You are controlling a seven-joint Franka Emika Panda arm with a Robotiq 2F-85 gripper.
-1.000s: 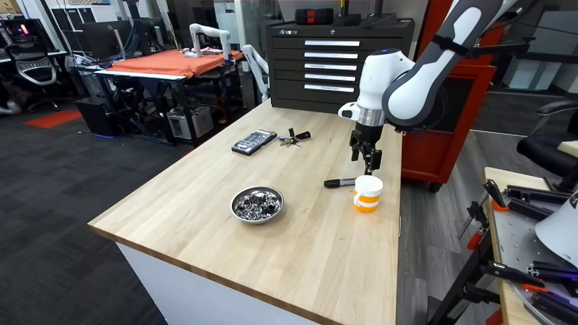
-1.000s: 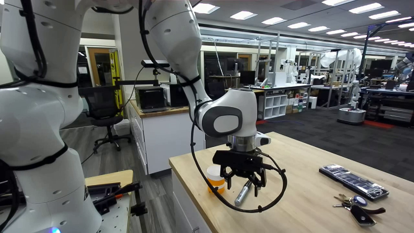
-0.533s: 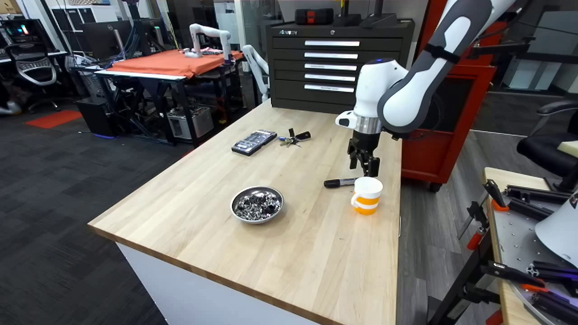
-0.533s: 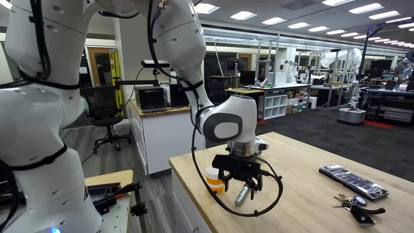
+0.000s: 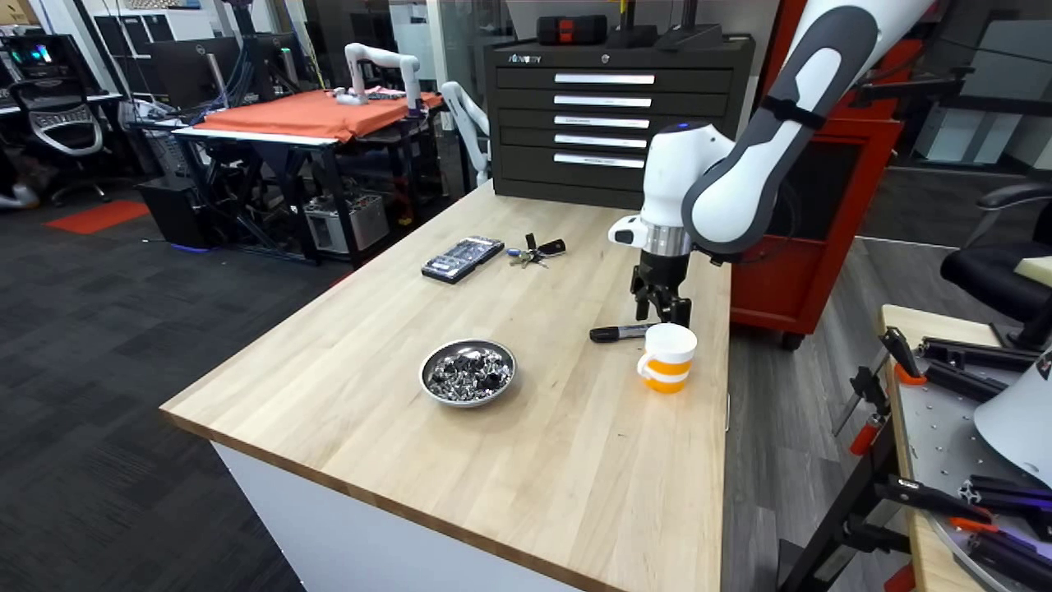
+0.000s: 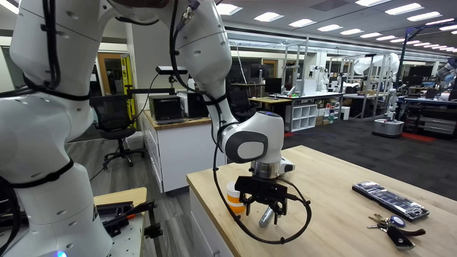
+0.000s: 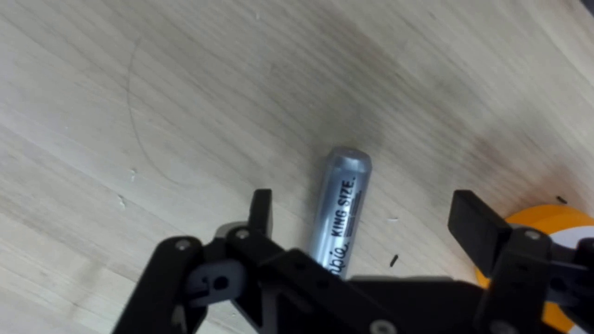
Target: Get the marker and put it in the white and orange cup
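Note:
The marker lies flat on the table, with a black cap and silver body, in an exterior view (image 5: 616,333). Its silver end shows in an exterior view (image 6: 266,217) and in the wrist view (image 7: 341,213). My gripper (image 5: 661,316) is low over the marker's silver end, fingers apart and empty. In the wrist view my gripper (image 7: 364,211) has the marker between its fingers, nearer the left one. The white and orange cup (image 5: 668,358) stands upright beside the marker; it also shows in an exterior view (image 6: 235,198). In the wrist view the right finger partly covers the cup (image 7: 540,218).
A metal bowl (image 5: 469,402) of small shiny parts stands on the table. A flat dark case (image 5: 463,259) and keys (image 5: 534,252) lie farther back, before a dark tool chest (image 5: 616,177). The table's side edge (image 5: 726,395) runs close to the cup.
My gripper has moved down toward the marker, staying open. The cup has shifted slightly away from the marker and turned a little. The marker has not visibly moved.

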